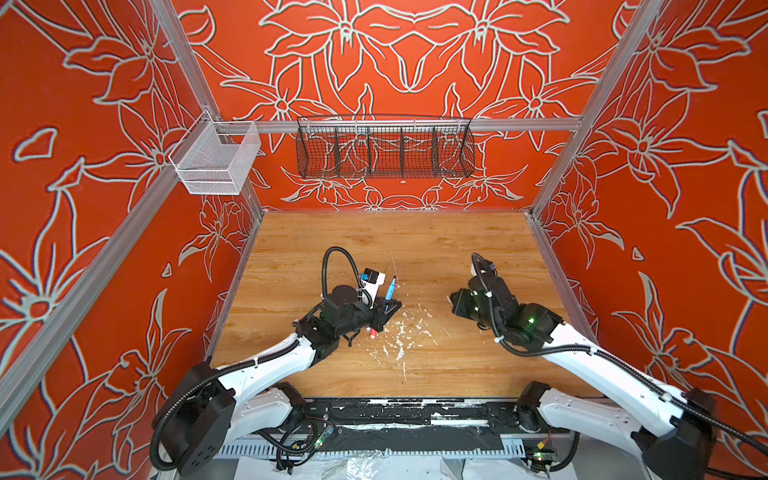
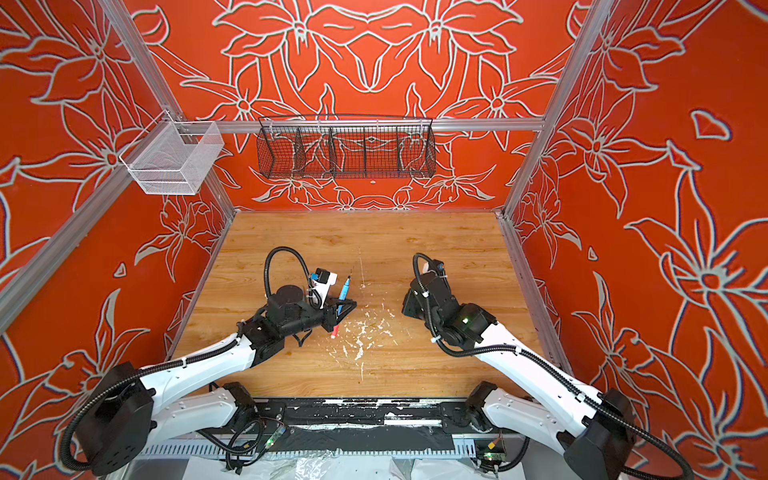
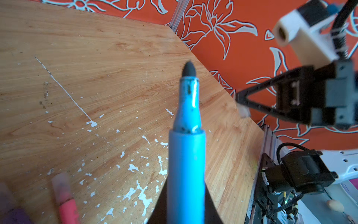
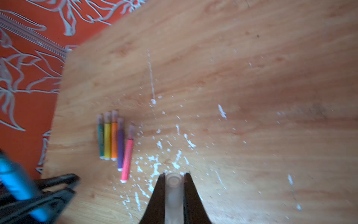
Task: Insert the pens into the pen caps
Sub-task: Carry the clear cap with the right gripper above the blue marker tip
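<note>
Left gripper (image 3: 186, 186) pinches a slim blue plastic felt-tip pen (image 3: 187, 151); at its three o'clock, right gripper (image 4: 175, 174) pinches a clear tubular plastic cap (image 4: 174, 195).

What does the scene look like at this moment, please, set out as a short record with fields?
left gripper: shut on the blue pen, dark tip bare
right gripper: shut on a clear pen cap
pen and cap: held apart above the table, not yet joined
lying on table: green pen, yellow pen, orange pen, purple pen, pink-red pen, side by side
caps on those five: each has a clear cap fitted
table surface: wood, with white flecks near the middle
</note>
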`<state>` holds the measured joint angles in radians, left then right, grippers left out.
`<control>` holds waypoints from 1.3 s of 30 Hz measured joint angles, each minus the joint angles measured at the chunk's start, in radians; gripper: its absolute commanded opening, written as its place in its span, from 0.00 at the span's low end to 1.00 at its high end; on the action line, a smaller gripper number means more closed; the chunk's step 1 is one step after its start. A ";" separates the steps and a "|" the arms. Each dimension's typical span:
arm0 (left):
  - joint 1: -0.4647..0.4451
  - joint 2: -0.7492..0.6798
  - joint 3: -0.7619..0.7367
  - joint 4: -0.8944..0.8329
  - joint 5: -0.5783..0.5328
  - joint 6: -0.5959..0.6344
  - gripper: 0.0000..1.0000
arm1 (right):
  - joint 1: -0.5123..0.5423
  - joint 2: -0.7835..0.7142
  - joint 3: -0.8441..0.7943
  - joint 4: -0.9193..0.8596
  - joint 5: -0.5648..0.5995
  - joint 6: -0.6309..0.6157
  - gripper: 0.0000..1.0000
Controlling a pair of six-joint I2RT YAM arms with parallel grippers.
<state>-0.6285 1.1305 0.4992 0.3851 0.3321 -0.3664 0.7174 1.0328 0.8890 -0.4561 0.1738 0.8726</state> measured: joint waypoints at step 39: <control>0.000 0.083 0.000 0.100 0.101 -0.047 0.00 | 0.005 0.300 0.062 0.568 -0.258 -0.003 0.00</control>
<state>-0.6285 1.2133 0.4992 0.4854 0.4328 -0.4133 0.7223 1.3331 0.9512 0.1123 -0.0845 0.8696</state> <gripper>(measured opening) 0.153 0.157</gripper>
